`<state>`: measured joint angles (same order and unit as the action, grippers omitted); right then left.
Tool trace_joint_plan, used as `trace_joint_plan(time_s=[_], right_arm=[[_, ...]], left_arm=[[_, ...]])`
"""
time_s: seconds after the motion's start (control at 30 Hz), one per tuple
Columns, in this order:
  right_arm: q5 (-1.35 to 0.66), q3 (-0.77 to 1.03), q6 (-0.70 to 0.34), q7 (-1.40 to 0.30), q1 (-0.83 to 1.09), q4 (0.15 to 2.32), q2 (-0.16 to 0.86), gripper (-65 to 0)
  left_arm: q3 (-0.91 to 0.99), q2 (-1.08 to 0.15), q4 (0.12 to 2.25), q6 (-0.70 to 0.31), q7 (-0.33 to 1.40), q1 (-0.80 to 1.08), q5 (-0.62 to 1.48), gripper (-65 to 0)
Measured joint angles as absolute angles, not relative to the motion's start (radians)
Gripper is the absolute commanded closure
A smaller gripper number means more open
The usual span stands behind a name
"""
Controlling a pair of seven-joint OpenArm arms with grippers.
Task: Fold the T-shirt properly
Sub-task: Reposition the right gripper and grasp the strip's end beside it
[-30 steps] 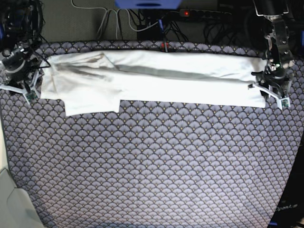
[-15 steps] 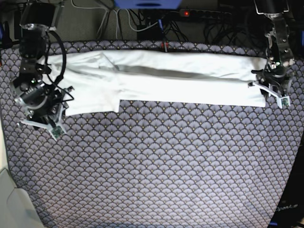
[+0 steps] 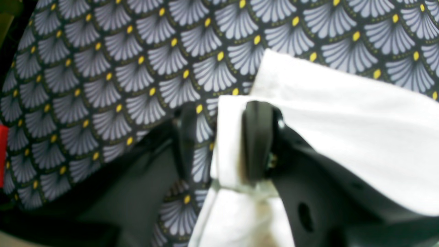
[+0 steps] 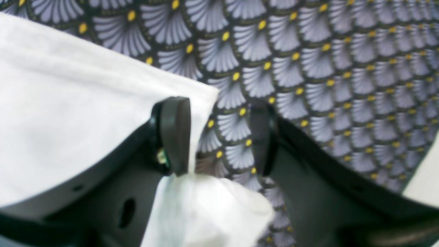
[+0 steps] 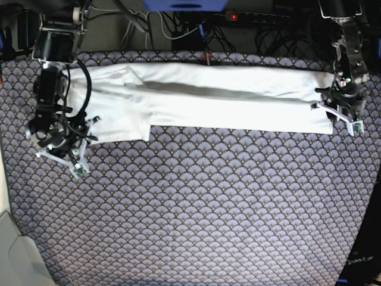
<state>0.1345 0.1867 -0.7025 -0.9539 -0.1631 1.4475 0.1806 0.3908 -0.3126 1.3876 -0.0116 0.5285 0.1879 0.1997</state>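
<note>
1. Shirt [image 5: 226,98] lies folded into a long white band across the far part of the table, plain side up, its long edges running left to right in the base view.
2. Cloth [image 5: 196,202] with a fan pattern covers the table; the whole near half of it is bare, giving wide room in front of the shirt.
3. Sleeve part [image 5: 116,122] hangs lower than the band at the base view's left end, its near edge stepping down toward the bare cloth.
4. Right gripper [image 5: 62,146] sits at that left end, at the sleeve's outer corner, with open cloth on its near side.
5. Right wrist view: right gripper [image 4: 219,137] has its jaws spread apart; one finger [image 4: 175,133] rests against the shirt's [image 4: 79,113] corner edge, the other stands over patterned cloth [image 4: 308,68], so nothing is pinched between them.
6. Left gripper [image 5: 342,110] is at the band's other end, at the near corner close to the table's side edge.
7. Left wrist view: left gripper [image 3: 219,140] also stands parted; one finger [image 3: 257,140] lies on the shirt's [image 3: 343,123] hem edge, the other over bare cloth [image 3: 120,85], with only a strip of hem in the gap and no clamp on it.
8. Cables [image 5: 178,27] lie beyond the far edge, behind the shirt.
</note>
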Motion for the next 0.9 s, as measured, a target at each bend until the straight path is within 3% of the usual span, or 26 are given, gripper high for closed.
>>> trace_joint_plan(time_s=[0.53,0.6,0.77,0.9], right_arm=[[0.089,0.184,-0.702,-0.945,-0.221,1.316,0.183,-27.7],[0.089,0.184,-0.702,-0.942,-0.22,1.316,0.183,-22.8],[0.073,0.184,-0.702,-0.942,-0.215,1.315,0.181,0.0],[0.074,0.185,-0.702,-0.941,-0.211,1.317,0.181,0.0]], left_arm=[[0.391,-0.307,1.388,-0.011,0.528,0.187,0.199,-23.8],[0.391,-0.308,1.388,-0.011,0.527,0.187,0.199,-23.8],[0.391,-0.307,1.388,-0.012,0.527,0.187,0.2,-23.8],[0.391,-0.307,1.389,-0.011,0.527,0.187,0.2,-23.8]])
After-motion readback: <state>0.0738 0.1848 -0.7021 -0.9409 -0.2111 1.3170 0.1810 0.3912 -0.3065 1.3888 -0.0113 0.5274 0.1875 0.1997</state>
